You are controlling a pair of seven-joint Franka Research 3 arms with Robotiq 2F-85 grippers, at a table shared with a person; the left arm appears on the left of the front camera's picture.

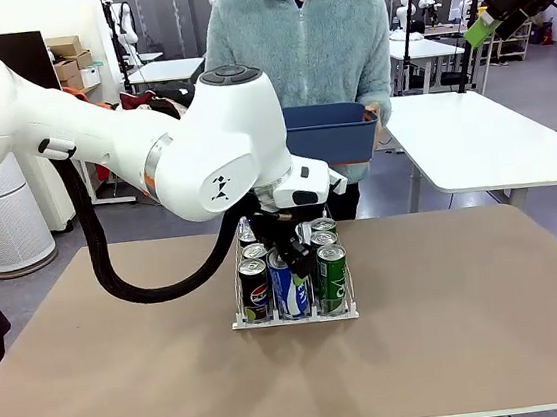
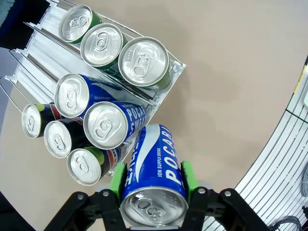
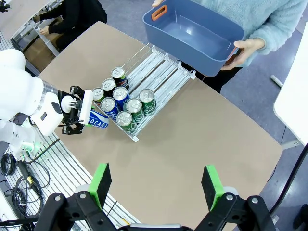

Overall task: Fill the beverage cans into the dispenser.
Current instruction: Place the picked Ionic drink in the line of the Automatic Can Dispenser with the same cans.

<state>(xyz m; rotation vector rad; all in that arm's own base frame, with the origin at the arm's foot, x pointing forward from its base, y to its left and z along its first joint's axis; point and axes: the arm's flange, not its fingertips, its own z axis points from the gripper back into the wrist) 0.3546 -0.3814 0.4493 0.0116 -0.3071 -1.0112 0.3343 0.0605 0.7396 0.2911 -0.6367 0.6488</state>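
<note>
Left wrist view: the left gripper (image 2: 153,185) sits at the bottom centre of the frame, its green pads (image 2: 117,179) pressed against both sides of a blue can (image 2: 155,178) lettered "POCAR", which lies tilted with its silver top toward the camera. Its far end points at the front end of the dispenser (image 2: 29,67), whose clear lanes run from the middle of the frame up to the upper left. In the upper lane stand three green cans (image 2: 143,61); in the middle lane two more blue cans (image 2: 107,124); in the lower left lane three black cans (image 2: 86,165), silver tops up. The held can lies just beside the front blue one, and I cannot tell whether they touch. In the front view the dispenser (image 1: 296,315) stands at the centre of the brown table (image 1: 473,327), with a black, a blue and a green can in its front row, and the white left arm (image 1: 202,157) hangs over it from the left of the frame. Behind it, at the upper middle, a person holds a blue bin (image 1: 335,134). In the right wrist view the right gripper (image 3: 156,185) is at the bottom edge, its jaws spread wide with nothing between them, high above the table; the dispenser (image 3: 163,67) lies in the upper middle.
</note>
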